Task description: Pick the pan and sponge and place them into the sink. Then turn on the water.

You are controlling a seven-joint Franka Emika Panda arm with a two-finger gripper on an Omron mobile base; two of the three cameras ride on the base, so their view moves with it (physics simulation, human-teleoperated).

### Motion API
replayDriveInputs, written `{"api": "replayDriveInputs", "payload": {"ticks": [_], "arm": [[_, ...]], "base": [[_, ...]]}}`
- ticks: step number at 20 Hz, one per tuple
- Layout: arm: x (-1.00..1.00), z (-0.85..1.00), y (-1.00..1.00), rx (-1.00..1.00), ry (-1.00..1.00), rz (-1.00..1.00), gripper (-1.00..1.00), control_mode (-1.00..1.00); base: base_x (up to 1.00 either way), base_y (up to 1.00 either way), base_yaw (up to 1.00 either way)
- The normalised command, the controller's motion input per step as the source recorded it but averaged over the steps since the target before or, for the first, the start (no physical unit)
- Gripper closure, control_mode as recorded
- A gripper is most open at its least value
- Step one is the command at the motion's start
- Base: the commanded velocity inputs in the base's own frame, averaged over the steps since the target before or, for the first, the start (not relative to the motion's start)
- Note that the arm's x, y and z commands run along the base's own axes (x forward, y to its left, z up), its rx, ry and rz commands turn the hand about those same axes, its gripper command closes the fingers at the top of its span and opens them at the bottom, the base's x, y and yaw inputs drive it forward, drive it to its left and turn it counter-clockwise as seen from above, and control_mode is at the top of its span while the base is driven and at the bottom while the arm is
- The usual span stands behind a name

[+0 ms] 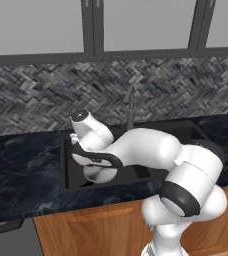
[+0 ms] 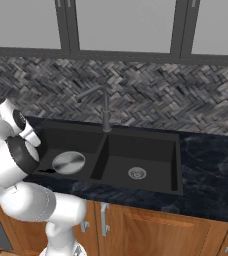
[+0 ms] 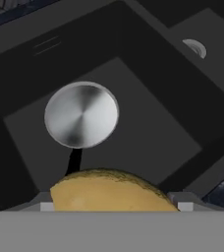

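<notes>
- Between the claw's (image 3: 115, 206) spread jaws sat the small yellow sponge (image 3: 113, 191), gripped above the black recessed double-basin sink (image 2: 151, 134).
- Below it, the round grey metal pan (image 3: 81, 114) lay on the basin floor.
- Around the sink ran dark marble counter (image 1: 21, 165), backed by grey herringbone tile (image 2: 151, 90).

Yellow sponge (image 3: 109, 191) at my end effector (image 3: 115, 204), shiny grey pan (image 3: 81, 114) in the black sink (image 2: 151, 150), dark marbled counter (image 2: 211, 175), grey herringbone wall tiles (image 2: 151, 95).

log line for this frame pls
phase: carrying sponge over sink | gripper: shut on sponge | pan: already in sink, left basin | faucet: no water running
</notes>
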Motion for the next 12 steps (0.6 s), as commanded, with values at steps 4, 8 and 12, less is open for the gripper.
{"api": "replayDriveInputs", "payload": {"ticks": [4,8,12], "arm": [[0.29,-0.08,-0.04,0.0,0.01,-0.04,1.0,-1.0],[0.3,-0.07,-0.01,0.03,0.0,0.0,1.0,-1.0],[0.24,-0.12,0.0,0.01,0.0,0.0,1.0,-1.0]], "base": [[0.0,0.0,0.0],[0.0,0.0,0.0],[0.0,0.0,0.0]]}}
